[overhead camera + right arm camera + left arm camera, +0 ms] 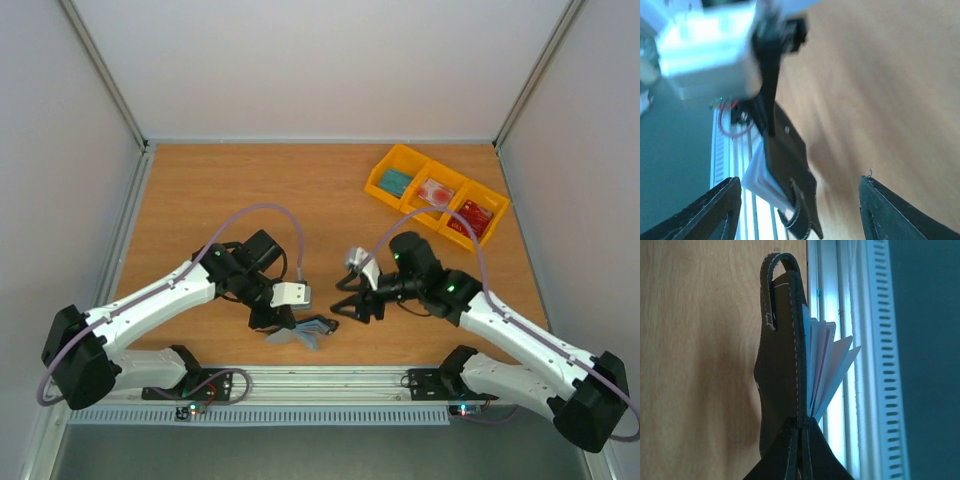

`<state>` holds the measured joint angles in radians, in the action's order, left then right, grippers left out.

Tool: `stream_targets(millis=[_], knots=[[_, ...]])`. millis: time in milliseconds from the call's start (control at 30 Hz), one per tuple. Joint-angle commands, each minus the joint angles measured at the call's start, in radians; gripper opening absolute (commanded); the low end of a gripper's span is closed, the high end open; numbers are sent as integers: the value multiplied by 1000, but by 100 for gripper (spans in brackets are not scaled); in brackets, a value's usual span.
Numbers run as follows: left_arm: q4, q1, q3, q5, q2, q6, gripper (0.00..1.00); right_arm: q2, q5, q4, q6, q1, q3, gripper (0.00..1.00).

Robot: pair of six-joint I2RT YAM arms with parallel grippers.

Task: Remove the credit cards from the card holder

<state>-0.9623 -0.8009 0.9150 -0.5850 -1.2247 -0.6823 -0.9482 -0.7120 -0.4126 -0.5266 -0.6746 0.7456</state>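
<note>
My left gripper (pixel 283 318) (pixel 801 440) is shut on the edge of the card holder (pixel 308 334) (pixel 782 365), holding it well above the table near the front edge. The holder is dark and seen edge-on, with its closure tab looped at the far end. Several pale credit cards (pixel 832 365), one with a reddish edge, fan out of it toward the rail. My right gripper (pixel 347 305) (pixel 797 210) is open just right of the holder. In the right wrist view the card holder (pixel 787 160) and its white cards (pixel 762 182) lie between the spread fingers, not touching them.
A yellow three-compartment tray (pixel 380 170) stands at the back right with a teal item, a red-and-white item and a red item inside. A metal rail (pixel 330 380) runs along the near table edge, just in front of the holder. Pale walls enclose the table.
</note>
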Motion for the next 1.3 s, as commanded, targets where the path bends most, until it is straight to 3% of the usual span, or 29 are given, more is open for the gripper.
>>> stream_targets(millis=[0,200,500,800,867,900,933,1000,1033,1133,1167,1233,1267], knots=[[-72,30,67,-138,-7,165,0,-38,48,116,-198,-92,-76,66],[-68,33,70,-190,5,115,0,-107,47,104,-290,-122,-59,72],[-50,34,58,-198,10,100,0,-129,51,-7,-417,-208,-50,73],[-15,35,44,-212,17,114,0,-213,73,124,-383,-250,-66,68],[-8,36,42,-218,21,121,0,-218,85,159,-361,-250,-69,57],[-3,37,38,-218,24,121,0,-216,82,172,-353,-250,-70,45],[1,38,34,-219,26,124,0,-208,76,185,-337,-250,-72,27],[8,40,27,-221,32,128,0,-187,52,198,-317,-250,-79,6],[13,42,24,-221,36,132,0,-175,47,196,-301,-250,-79,2],[76,58,11,-197,55,164,0,-153,95,137,-246,-247,-57,1],[121,65,4,-162,64,212,5,-148,128,111,-221,-241,-44,1],[206,81,-6,-83,82,287,55,-145,204,65,-142,-207,-12,1],[240,91,-8,-59,95,318,70,-151,256,36,-95,-170,16,1]])
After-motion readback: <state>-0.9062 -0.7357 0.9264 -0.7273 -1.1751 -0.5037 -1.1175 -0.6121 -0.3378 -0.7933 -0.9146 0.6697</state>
